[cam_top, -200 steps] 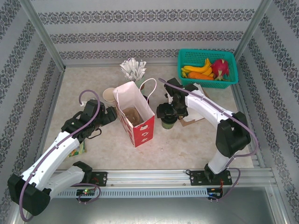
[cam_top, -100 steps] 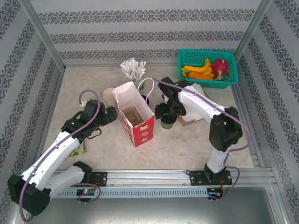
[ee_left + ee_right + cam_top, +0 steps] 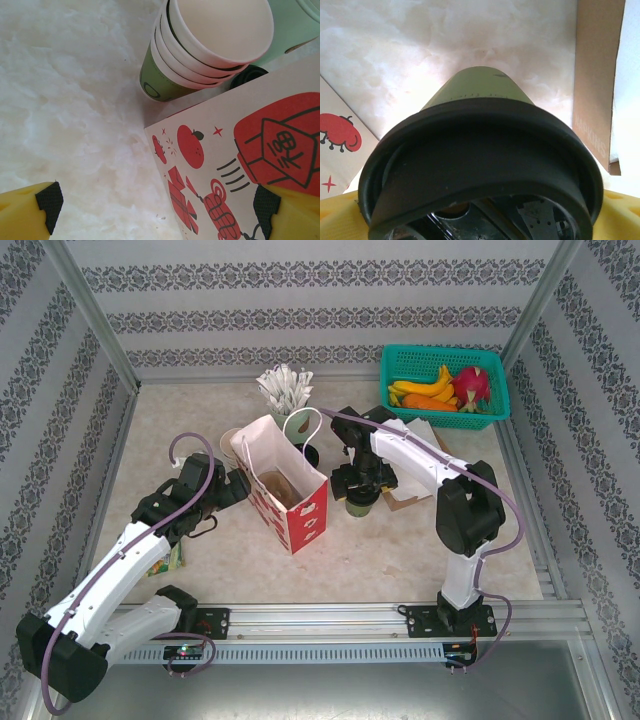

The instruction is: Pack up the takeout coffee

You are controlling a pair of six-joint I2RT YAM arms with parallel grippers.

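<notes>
On my overhead feed the right gripper [image 3: 358, 483] is wide open over the takeout coffee [image 3: 361, 504], a small cream paper cup with a green lower band and a round black plastic lid. It sits at frame centre, just right of the open white paper bag with red print [image 3: 290, 490]. I cannot tell whether the cup touches the table. The left gripper [image 3: 235, 486] is spread wide at the bag's left side, below a stack of cream paper cups [image 3: 233, 445].

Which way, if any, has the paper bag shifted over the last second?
Yes. The paper bag's open top has leaned left, so it now covers more of the stack of cups. Its red front corner has stayed where it was on the table.
</notes>
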